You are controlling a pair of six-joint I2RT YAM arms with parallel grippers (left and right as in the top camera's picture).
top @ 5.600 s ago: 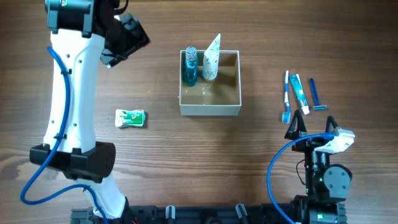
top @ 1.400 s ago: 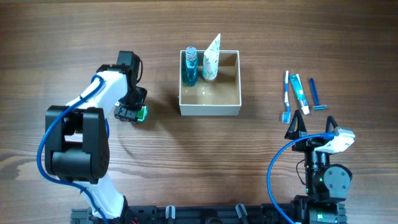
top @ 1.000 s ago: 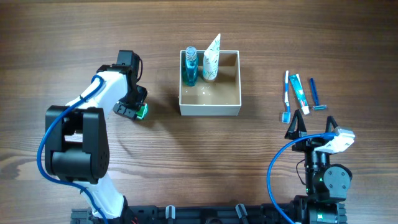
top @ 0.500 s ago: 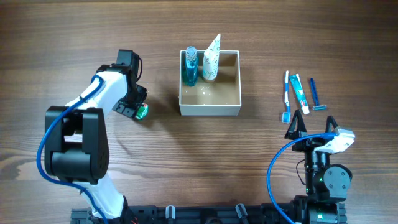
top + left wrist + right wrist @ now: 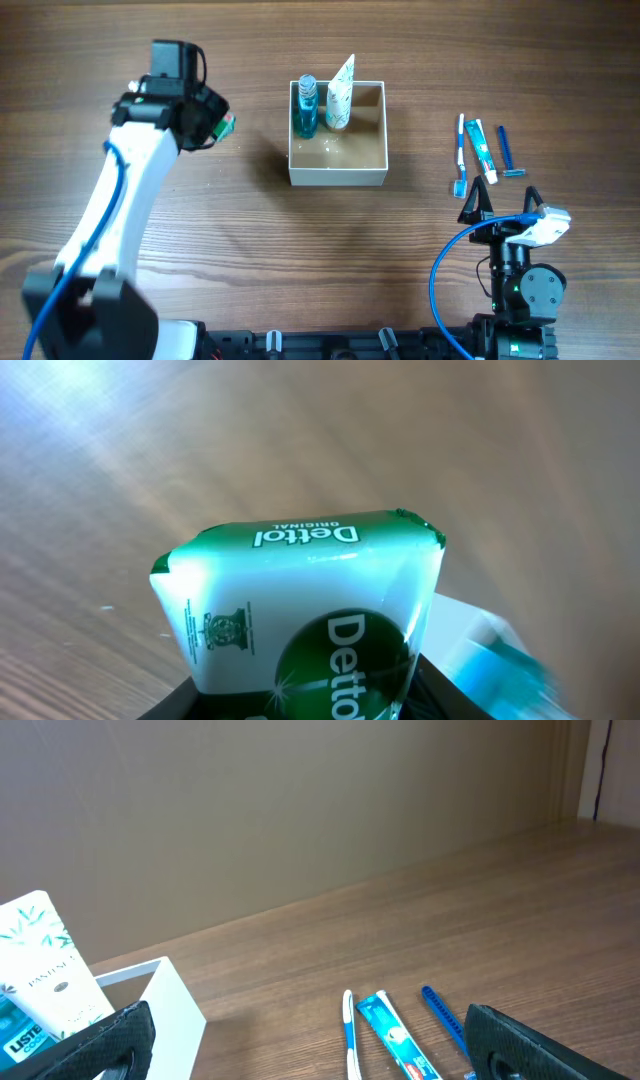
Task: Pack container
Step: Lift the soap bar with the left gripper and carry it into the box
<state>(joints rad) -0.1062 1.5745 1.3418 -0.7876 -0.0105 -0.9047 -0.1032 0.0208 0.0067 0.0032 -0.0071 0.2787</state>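
My left gripper point(image 5: 213, 126) is shut on a green and white Dettol soap bar point(image 5: 224, 125) and holds it in the air, left of the container point(image 5: 338, 176). The soap point(image 5: 300, 610) fills the left wrist view, clamped at its lower end between my jaws. The container is a square white-walled box with a tan floor. A blue bottle point(image 5: 306, 106) and a white tube point(image 5: 341, 94) stand at its far side. My right gripper point(image 5: 505, 205) is open and empty at the front right; the right wrist view shows the container's wall point(image 5: 170, 1005) to its left.
A toothbrush point(image 5: 461, 155), a toothpaste tube point(image 5: 481, 147) and a blue razor point(image 5: 508, 152) lie on the table right of the container, just beyond my right gripper. They also show in the right wrist view: toothbrush point(image 5: 348, 1032), toothpaste point(image 5: 395, 1037), razor point(image 5: 445, 1025).
My left gripper closed on the soap bar on the table, then lifted it and carried it toward the far side. The right arm has not moved.
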